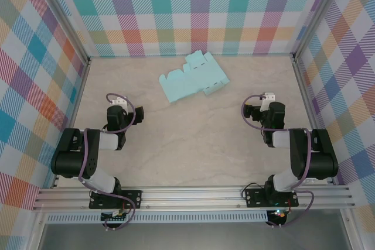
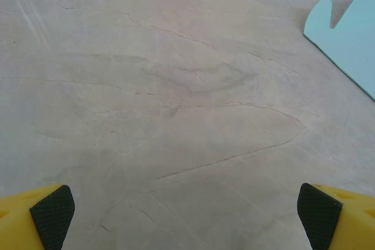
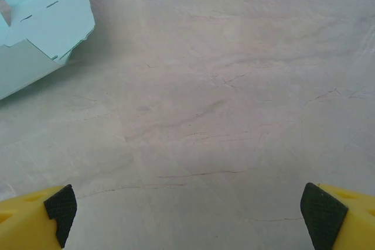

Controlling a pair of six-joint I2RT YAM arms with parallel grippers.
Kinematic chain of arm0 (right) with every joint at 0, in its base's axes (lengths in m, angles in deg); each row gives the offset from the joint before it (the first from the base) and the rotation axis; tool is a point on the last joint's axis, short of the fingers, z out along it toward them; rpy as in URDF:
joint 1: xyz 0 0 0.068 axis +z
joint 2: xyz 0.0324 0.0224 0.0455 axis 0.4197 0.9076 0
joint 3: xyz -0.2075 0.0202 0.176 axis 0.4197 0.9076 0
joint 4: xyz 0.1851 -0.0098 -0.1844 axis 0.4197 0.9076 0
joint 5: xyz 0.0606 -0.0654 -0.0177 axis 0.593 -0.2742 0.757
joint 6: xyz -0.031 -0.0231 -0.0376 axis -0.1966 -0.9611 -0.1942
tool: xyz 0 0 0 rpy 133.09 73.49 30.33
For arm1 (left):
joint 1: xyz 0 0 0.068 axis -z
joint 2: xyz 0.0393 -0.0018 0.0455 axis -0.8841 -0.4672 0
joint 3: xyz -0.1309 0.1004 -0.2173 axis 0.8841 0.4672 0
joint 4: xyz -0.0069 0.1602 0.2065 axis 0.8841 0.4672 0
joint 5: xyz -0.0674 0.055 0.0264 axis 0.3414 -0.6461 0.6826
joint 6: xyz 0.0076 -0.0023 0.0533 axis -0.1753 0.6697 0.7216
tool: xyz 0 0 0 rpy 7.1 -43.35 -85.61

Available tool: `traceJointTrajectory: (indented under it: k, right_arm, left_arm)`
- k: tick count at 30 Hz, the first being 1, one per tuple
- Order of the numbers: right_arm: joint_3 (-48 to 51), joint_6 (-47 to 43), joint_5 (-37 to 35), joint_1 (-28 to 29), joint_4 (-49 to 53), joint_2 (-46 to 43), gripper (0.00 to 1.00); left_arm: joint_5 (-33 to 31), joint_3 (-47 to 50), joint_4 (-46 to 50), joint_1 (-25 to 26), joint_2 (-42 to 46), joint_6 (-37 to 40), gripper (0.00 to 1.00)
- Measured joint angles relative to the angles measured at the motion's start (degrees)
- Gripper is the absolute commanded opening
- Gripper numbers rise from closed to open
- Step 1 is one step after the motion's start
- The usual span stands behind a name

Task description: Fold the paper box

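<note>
The paper box [image 1: 192, 78] is a pale mint-aqua die-cut sheet lying flat near the far middle of the table, tabs and notches along its edges. Its corner shows at the right edge of the left wrist view [image 2: 350, 33] and at the upper left of the right wrist view [image 3: 41, 27], where one flap stands slightly raised. My left gripper [image 1: 117, 102] rests at the near left, well short of the sheet, open with nothing between its yellow fingers [image 2: 35, 218]. At the near right my right gripper [image 1: 266, 99] is open too, fingers [image 3: 340, 215] wide apart over bare table.
The marbled beige tabletop [image 1: 193, 133] is walled on three sides by plaid panels [image 1: 187, 10]. An aluminium rail [image 1: 193, 196] carrying both arm bases runs along the near edge.
</note>
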Motion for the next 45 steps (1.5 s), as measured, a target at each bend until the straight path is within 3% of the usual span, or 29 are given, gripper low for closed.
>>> traceJointTrajectory:
  k: [30, 35, 39, 45]
  right_arm:
    - [-0.07, 0.20, -0.46, 0.00, 0.68, -0.17, 1.00]
    - [-2.64, 2.23, -5.62, 0.07, 12.85, -8.13, 1.00]
    - [-12.98, 6.88, -7.93, 0.07, 29.11, -16.68, 1.00]
    - [-31.63, 24.90, -9.20, -0.57, 46.75, -13.49, 1.00]
  left_arm:
    - [0.09, 0.00, 0.00, 0.00, 0.00, -0.02, 1.00]
    - [-1.97, -2.45, 9.42, 0.22, 5.11, -0.57, 1.00]
    - [-3.26, -5.64, 17.55, 1.29, 15.28, -3.74, 1.00]
    - [-2.27, -10.43, 28.85, 2.23, 26.58, -9.11, 1.00]
